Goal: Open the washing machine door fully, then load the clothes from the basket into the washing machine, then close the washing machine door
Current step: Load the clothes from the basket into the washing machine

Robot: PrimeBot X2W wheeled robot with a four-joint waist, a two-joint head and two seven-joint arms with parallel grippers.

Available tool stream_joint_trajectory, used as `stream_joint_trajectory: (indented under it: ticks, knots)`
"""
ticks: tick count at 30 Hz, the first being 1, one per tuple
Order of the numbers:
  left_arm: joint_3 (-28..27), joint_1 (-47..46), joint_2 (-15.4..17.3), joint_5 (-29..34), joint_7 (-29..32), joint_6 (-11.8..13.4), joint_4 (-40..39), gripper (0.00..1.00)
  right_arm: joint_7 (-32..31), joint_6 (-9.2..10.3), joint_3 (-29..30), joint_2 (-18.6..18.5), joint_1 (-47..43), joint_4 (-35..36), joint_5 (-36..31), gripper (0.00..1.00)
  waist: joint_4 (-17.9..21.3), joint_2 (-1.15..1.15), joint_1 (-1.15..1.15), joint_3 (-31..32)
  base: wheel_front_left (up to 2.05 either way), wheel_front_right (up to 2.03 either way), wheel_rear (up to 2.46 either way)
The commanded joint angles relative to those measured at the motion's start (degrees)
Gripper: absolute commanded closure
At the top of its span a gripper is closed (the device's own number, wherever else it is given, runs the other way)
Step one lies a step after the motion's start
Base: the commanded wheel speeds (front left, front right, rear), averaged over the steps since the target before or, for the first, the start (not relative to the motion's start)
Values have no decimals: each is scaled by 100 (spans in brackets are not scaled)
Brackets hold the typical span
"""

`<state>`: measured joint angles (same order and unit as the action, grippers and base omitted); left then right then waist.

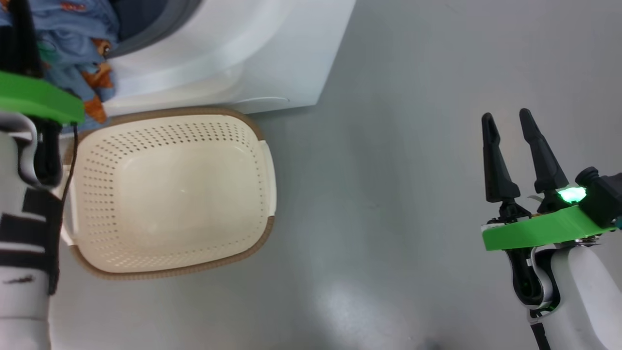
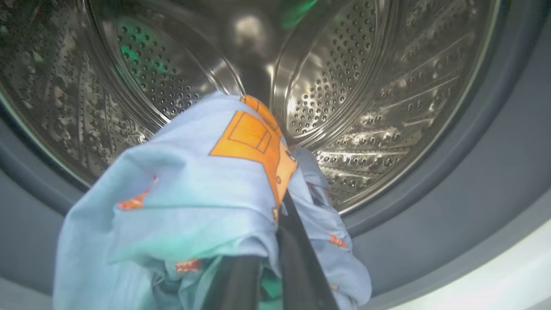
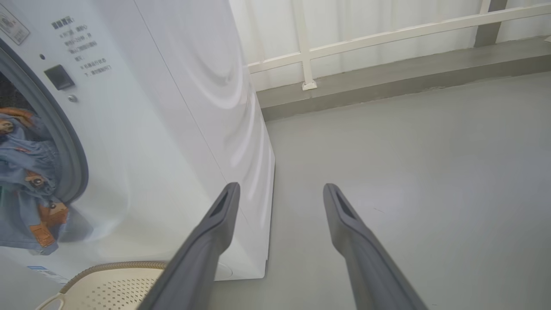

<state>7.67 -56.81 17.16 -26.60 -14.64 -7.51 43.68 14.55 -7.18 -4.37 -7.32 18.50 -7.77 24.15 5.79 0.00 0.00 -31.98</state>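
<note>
The clothes (image 2: 198, 185), light-blue fabric with orange figures, are bunched around my left gripper (image 2: 282, 206), which is shut on them at the mouth of the steel drum (image 2: 366, 86). In the head view the clothes (image 1: 73, 48) hang at the opening of the white washing machine (image 1: 252, 63), above the basket's far left corner. The cream basket (image 1: 170, 194) stands on the floor against the machine's front and holds nothing. My right gripper (image 1: 506, 115) is open and empty over bare floor, well right of the basket. The washing machine door is out of view.
The right wrist view has the washing machine (image 3: 172, 129) side on, with the clothes (image 3: 26, 181) draping out over the grey gasket (image 3: 64, 142). A white railing (image 3: 387, 38) runs along the back wall. Grey floor (image 1: 413, 194) spreads to the right.
</note>
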Motion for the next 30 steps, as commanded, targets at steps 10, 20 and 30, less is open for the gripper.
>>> stream_joint_trajectory:
  ticks: [10,20,30]
  knots:
    - [282,-1288,616,-130,-36,2,1009,100,45,-31,-315,83,158,137,-10,0,456,0,0,-336,0,0,0]
    - [-315,-1786,875,662,-36,2,-606,100,45,-31,-355,149,229,189,-6,0,676,0,0,-523,0,0,0]
    - [-549,-1125,646,940,-36,2,-179,100,45,-31,-390,205,224,171,-11,0,704,0,0,-521,0,0,0]
